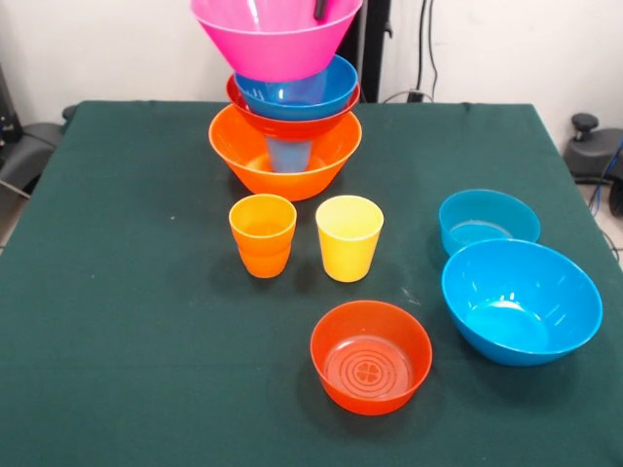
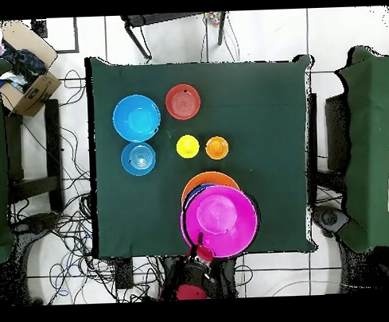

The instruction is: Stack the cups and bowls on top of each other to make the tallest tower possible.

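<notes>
The jaws (image 1: 321, 10) pinch the rim of the big pink bowl (image 1: 275, 37), closed on its wall, holding it just over the tower (image 1: 284, 126). I'd say lower it slow and centred over the blue bowl (image 1: 297, 89) so it seats level, then let go. Below that sit a red-orange bowl (image 1: 292, 125) and the big orange bowl (image 1: 284, 156) as base. Left on the table (image 1: 127, 292): orange cup (image 1: 263, 234), yellow cup (image 1: 349, 236), another red-orange bowl (image 1: 371, 356), two more blue bowls (image 1: 521, 300)
</notes>
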